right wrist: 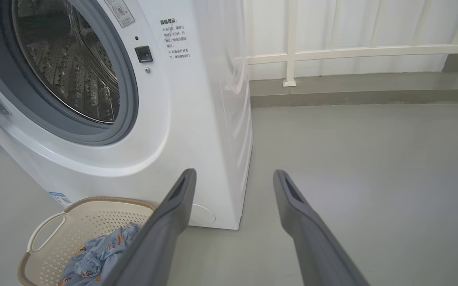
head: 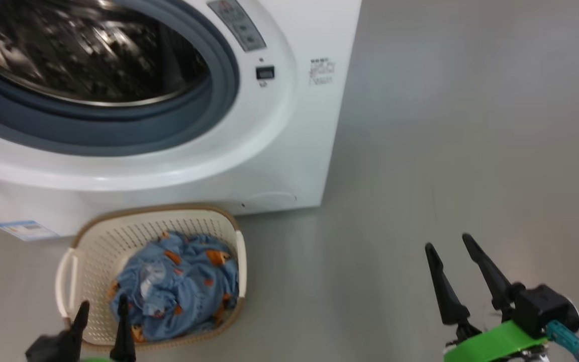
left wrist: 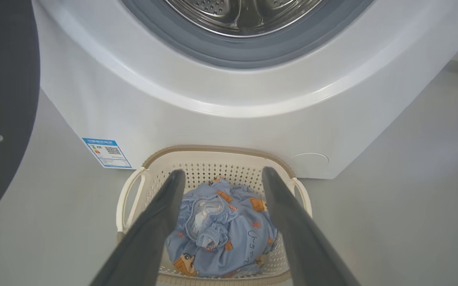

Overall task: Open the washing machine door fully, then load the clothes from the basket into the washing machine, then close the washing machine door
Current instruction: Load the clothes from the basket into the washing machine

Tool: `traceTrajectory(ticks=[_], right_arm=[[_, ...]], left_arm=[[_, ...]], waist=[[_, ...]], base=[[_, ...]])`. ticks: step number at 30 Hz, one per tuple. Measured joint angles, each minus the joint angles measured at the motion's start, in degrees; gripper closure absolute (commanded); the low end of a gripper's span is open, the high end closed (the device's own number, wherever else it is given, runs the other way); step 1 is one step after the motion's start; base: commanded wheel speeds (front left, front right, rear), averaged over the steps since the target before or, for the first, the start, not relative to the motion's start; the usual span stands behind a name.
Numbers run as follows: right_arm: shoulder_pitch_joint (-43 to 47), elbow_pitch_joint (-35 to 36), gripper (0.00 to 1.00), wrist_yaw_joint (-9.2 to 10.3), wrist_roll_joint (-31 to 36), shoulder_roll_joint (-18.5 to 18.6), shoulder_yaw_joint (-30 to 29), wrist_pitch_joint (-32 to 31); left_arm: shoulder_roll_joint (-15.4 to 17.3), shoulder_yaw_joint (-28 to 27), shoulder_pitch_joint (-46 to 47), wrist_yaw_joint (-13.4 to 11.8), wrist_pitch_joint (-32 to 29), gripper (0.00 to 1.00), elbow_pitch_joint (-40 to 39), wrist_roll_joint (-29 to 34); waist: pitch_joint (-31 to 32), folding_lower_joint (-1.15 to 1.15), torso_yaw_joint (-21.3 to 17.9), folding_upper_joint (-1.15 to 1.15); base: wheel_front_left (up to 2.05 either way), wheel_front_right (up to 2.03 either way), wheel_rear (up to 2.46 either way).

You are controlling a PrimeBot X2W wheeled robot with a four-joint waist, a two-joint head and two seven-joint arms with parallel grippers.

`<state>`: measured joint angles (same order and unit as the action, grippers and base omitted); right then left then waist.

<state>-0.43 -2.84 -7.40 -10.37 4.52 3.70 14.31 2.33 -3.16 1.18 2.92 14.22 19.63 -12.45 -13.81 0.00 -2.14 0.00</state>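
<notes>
The white washing machine [head: 269, 151] stands with its steel drum [head: 78, 50] exposed. Its black washing machine door [left wrist: 2, 99] is swung out to the left. On the floor in front sits the cream basket [head: 93, 251] holding the light blue clothes [head: 179, 286] with orange bears. My left gripper [head: 102, 306] hovers open above the basket's near edge, and in the left wrist view its fingers [left wrist: 165, 214] frame the clothes [left wrist: 221, 234]. Well to the right of the basket, my right gripper [head: 450, 245] stands open over bare floor with nothing between its fingers [right wrist: 292, 198].
Grey floor [head: 470, 125] stretches to the right of the machine. A white railing [right wrist: 352, 51] on a low kerb runs behind it. A blue label sticker [left wrist: 106, 152] and a round flap [left wrist: 310, 159] mark the machine's lower front.
</notes>
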Motion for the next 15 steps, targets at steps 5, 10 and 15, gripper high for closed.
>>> traceTrajectory(ticks=[5,10,15], right_arm=[[-3.5,0.0,0.0,0.0,-0.4,0.0,1.4,0.0],[-7.3,0.0,0.0,0.0,-0.8,0.0,2.9,0.0],[-9.3,-0.1,0.0,0.0,-0.9,0.0,3.4,0.0]], left_arm=[[1.3,0.5,7.1,0.8,-0.1,0.0,6.8,0.1],[2.8,0.9,14.6,1.4,-1.8,0.0,13.0,0.1],[4.5,1.2,19.5,1.5,-3.7,0.0,18.1,0.1]], waist=[[-5.1,0.0,-1.4,0.0],[-10.3,0.0,-2.7,0.0],[-14.1,0.0,-3.8,0.0]], base=[[0.0,0.0,0.0],[0.0,0.0,0.0],[0.0,0.0,0.0]])
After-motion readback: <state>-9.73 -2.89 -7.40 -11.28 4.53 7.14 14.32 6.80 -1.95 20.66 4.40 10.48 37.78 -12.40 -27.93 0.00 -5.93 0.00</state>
